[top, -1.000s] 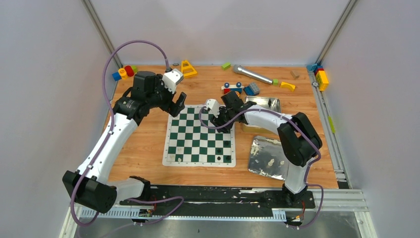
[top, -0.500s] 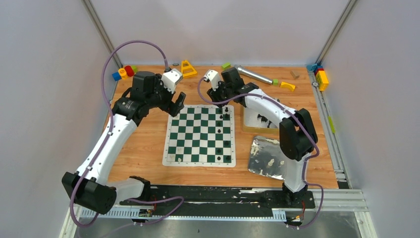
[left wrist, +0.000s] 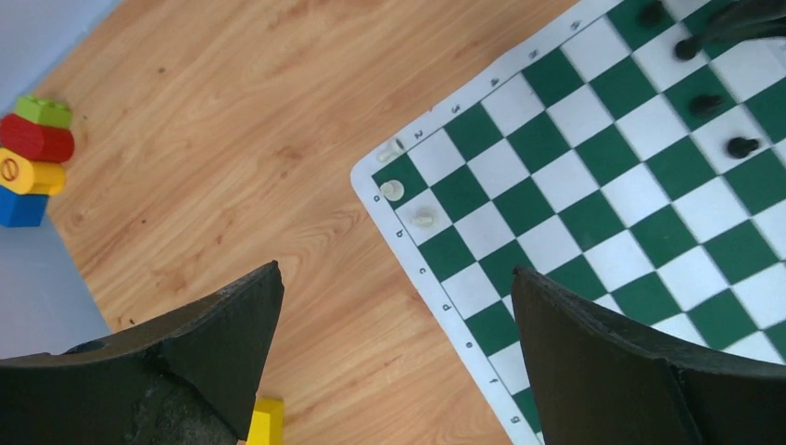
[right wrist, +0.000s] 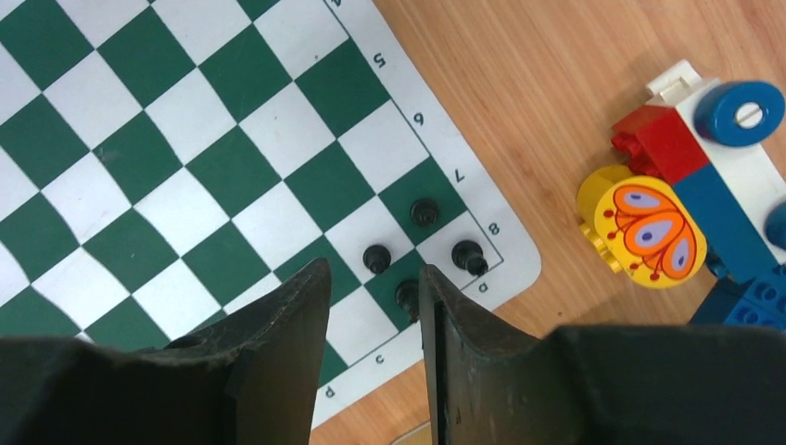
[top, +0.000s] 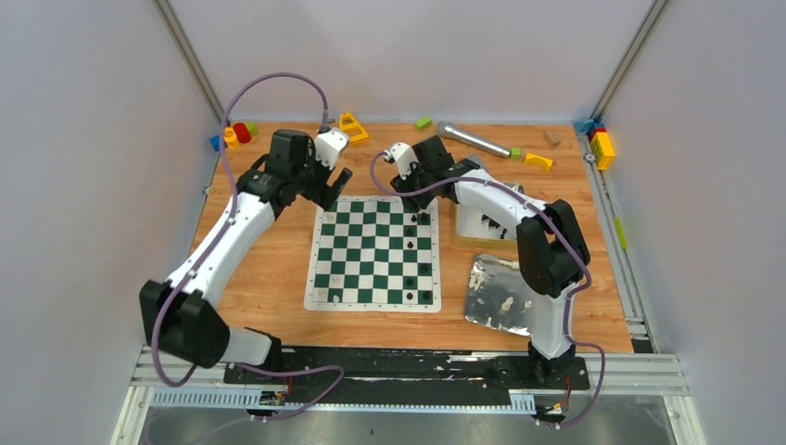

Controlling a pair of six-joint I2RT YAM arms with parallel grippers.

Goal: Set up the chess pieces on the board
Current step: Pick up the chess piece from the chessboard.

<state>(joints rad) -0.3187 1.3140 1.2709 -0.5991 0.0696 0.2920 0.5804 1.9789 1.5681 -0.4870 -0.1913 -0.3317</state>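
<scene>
Over the far right corner of the board (right wrist: pixel 185 120), your right pincer (right wrist: pixel 371 274) hangs with its fingers a narrow gap apart and nothing between them. Just past its tips, four black chess pieces (right wrist: pixel 424 212) stand upright in a tight cluster on the squares by the printed 7 and 8. One of them is partly hidden behind a finger. Beyond the board's white border, on the wooden worktop (right wrist: pixel 519 83), a yellow butterfly block (right wrist: pixel 641 228) lies against a red, white and blue toy car (right wrist: pixel 709 130).

Your left pincer (left wrist: pixel 394 278) is spread wide and holds nothing. From overhead it sits by the board's far left corner. Its wrist view looks down on a board corner where two cream-white chess pieces (left wrist: pixel 424 220) stand upright. A third seems to lie on its side on the border. More black pieces stand in a slanting line further across the squares. Off to the side, near the wall, is a stack of coloured blocks (left wrist: pixel 32 153).

Overhead, a silver tin (top: pixel 500 292) lies beside the board's near right corner. It holds a few pale bits too small to name.
</scene>
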